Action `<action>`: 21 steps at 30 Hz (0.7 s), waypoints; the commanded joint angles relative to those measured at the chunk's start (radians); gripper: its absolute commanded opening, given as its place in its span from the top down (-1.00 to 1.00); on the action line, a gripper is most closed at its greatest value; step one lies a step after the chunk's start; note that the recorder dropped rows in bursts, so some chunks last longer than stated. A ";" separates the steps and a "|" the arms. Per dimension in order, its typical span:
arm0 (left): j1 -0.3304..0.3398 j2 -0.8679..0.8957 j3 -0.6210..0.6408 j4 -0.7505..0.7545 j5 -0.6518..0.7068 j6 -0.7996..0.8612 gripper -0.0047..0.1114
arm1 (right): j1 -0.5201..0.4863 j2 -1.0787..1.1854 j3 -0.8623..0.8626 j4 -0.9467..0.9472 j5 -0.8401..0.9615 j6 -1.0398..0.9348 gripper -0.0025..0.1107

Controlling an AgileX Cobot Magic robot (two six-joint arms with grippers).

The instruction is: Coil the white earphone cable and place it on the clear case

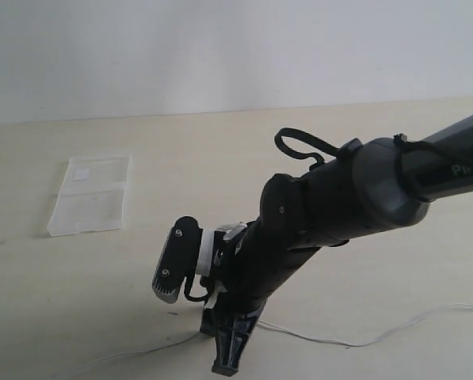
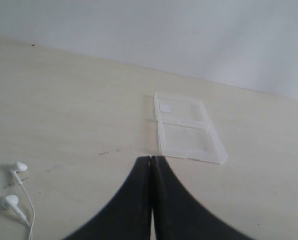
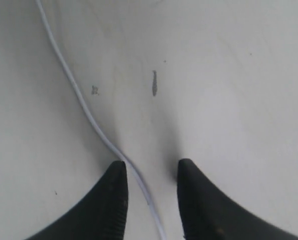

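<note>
Straddling the white earphone cable (image 3: 94,119) on the near table (image 1: 165,142), right end effector (image 3: 149,167) narrowly parted, left end effector (image 2: 152,159) closed empty. Best pinched gently, centred, before coiling toward the far-left clear case (image 1: 89,204).

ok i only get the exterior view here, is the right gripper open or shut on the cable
Observer: Open. In the right wrist view the right gripper shows a clear gap between its fingers, and the white earphone cable runs through that gap unclamped.
Operator: and the left gripper, cant see it at all
Observer: The left gripper is shut, with nothing between its tips.
Operator: where are the earbuds
Observer: Both earbuds lie on the table in the left wrist view, well apart from the clear case.
</note>
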 commanded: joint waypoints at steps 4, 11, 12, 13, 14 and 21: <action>0.002 0.003 0.003 -0.009 -0.003 0.005 0.92 | 0.002 0.027 0.007 -0.050 0.062 -0.001 0.70; 0.002 0.003 0.003 -0.009 -0.003 0.005 0.92 | 0.002 0.027 0.007 -0.131 0.127 0.090 0.96; 0.002 0.003 0.003 -0.009 -0.003 0.005 0.92 | 0.002 0.023 0.007 -0.144 0.130 0.092 0.96; 0.002 0.003 0.003 -0.009 -0.003 0.005 0.92 | 0.002 0.014 0.007 -0.150 0.130 0.101 0.96; 0.002 0.003 0.003 -0.009 -0.003 0.005 0.92 | 0.002 0.001 0.007 -0.150 0.125 0.113 0.96; 0.002 0.003 0.003 -0.009 -0.003 0.005 0.92 | 0.002 -0.163 -0.042 -0.151 0.112 0.179 0.96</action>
